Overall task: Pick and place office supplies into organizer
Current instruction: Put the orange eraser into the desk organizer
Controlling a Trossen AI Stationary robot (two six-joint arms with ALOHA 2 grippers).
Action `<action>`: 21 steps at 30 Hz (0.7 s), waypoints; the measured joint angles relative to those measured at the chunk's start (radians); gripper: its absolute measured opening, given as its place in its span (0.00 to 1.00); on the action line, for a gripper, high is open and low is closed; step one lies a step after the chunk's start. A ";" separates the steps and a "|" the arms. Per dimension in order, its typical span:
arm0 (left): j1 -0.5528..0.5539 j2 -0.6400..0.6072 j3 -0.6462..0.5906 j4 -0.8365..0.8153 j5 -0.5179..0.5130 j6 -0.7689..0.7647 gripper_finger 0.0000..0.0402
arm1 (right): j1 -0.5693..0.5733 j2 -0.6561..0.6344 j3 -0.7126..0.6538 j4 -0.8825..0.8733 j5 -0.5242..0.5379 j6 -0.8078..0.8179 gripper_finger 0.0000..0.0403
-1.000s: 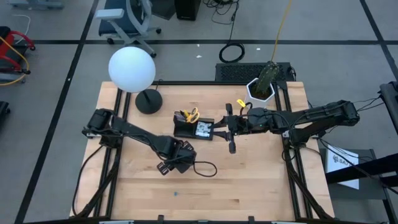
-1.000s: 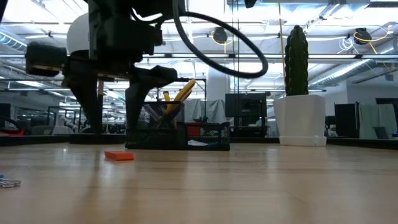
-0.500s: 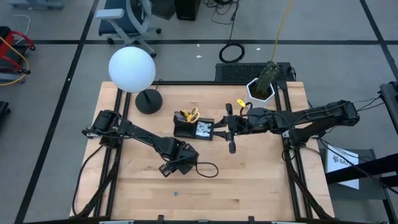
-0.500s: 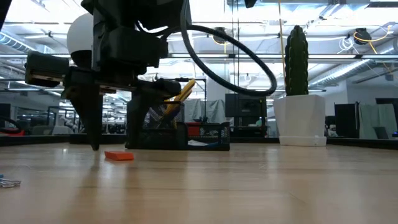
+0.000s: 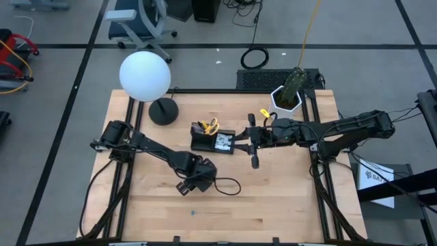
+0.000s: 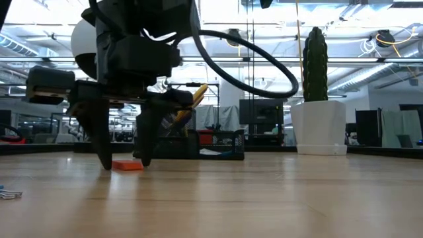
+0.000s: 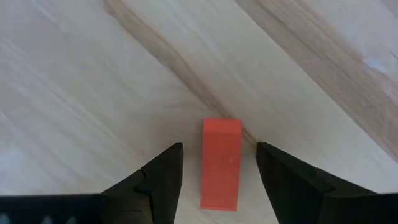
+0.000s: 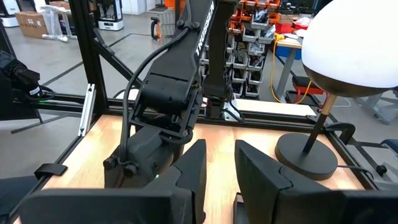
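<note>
One small red eraser block lies on the wooden surface, at seven o'clock from the black mesh organizer. Left gripper fingers stand wide around it. Yellow-handled scissors are inside already. Right gripper fingers are narrow, holding nothing.

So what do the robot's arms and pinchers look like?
Both arms are dark, almost black, built from chunky jointed segments. A black cable loops out beside the left gripper, whose two fingers are flat, dark wedges. The right gripper has the same blocky black fingers, and white lettering runs along one arm.
</note>
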 joint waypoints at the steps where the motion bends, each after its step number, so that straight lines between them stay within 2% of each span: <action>1: 0.000 -0.001 -0.008 0.010 -0.003 -0.002 0.53 | 0.000 0.000 0.000 0.000 0.000 0.000 0.19; 21: 0.001 0.004 -0.007 -0.035 0.035 -0.011 0.53 | 0.000 0.000 0.000 -0.008 0.000 0.000 0.19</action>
